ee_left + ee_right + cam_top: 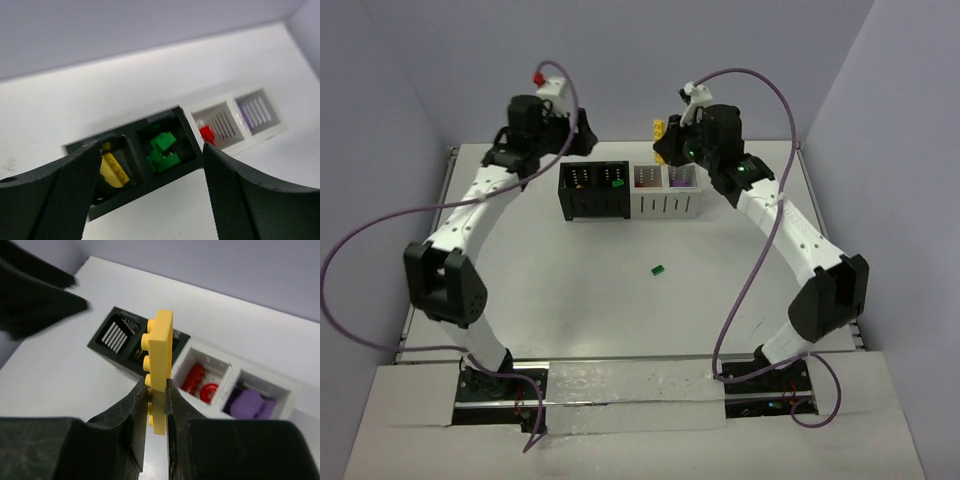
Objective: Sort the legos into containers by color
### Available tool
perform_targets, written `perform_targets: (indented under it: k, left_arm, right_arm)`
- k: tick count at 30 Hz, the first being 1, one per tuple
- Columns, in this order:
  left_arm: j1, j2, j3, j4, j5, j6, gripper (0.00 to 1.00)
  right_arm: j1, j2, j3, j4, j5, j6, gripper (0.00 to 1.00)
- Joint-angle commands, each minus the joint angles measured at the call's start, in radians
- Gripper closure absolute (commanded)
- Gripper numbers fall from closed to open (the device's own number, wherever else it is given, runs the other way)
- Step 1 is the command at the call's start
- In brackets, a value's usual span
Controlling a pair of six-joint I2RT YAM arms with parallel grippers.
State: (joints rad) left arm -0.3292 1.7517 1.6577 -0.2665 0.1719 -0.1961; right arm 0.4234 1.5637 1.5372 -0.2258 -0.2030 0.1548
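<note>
Right end effector (pixel 156 390) grips yellow lego (pixel 161 350) (left end effector (pixel 150 155) gapes).

The left arm (pixel 470 205) and right arm (pixel 795 228) are basically twins. Each has white tube sections with chunky black joints (pixel 445 285) and a long purple cable (pixel 365 232) looping off it. The right one has a tiny green light (pixel 742 168) glowing. The fingers (pixel 55 200) are matte black with a fine dotted grip texture.

This looks like a robotics lab cell. Two cabled arms (pixel 460 225) stand bolted to a white table (pixel 620 310). Bare lavender walls (pixel 410 70) close the frame's top and sides.
</note>
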Motion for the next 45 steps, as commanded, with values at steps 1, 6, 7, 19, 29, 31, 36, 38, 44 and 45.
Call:
perform_targets:
  k: [1,6,7,19,29,31,36,38,44,45]
  left_arm:
    - [0.108,-0.204,0.056,-0.003,0.081,-0.020,0.08]
    - [0.255,-0.387,-0.098,-0.056,0.085,-0.032,0.01]
    - [0.273,-0.414,-0.128,-0.055,0.083,-0.034,0.01]
    - [0.533,-0.459,-0.256,-0.006,0.209,-0.264,0.01]
    - [0.555,-0.463,-0.314,0.035,0.242,-0.267,0.01]
    - [0.556,-0.463,-0.317,0.037,0.244,-0.263,0.01]
    - [0.559,-0.458,-0.310,0.036,0.249,-0.265,0.01]
    - [0.558,-0.457,-0.304,0.037,0.254,-0.265,0.01]
    - [0.559,-0.457,-0.312,0.048,0.259,-0.261,0.01]
    - [0.559,-0.457,-0.315,0.052,0.261,-0.258,0.01]
  right_arm:
    - [0.071,0.108,0.097,0.164,0.065,0.028,1.00]
    - [0.214,0.256,0.194,0.296,0.350,0.031,1.00]
    - [0.230,0.273,0.206,0.324,0.360,0.030,1.00]
    - [0.327,0.546,0.295,0.513,0.430,-0.023,1.00]
    - [0.358,0.651,0.332,0.583,0.419,-0.089,0.93]
    - [0.366,0.663,0.339,0.582,0.419,-0.090,0.88]
    - [0.374,0.680,0.340,0.588,0.432,-0.089,0.57]
    - [0.374,0.684,0.342,0.590,0.444,-0.088,0.56]
    - [0.376,0.666,0.358,0.560,0.432,-0.091,0.28]
    - [0.377,0.655,0.365,0.544,0.424,-0.090,0.26]
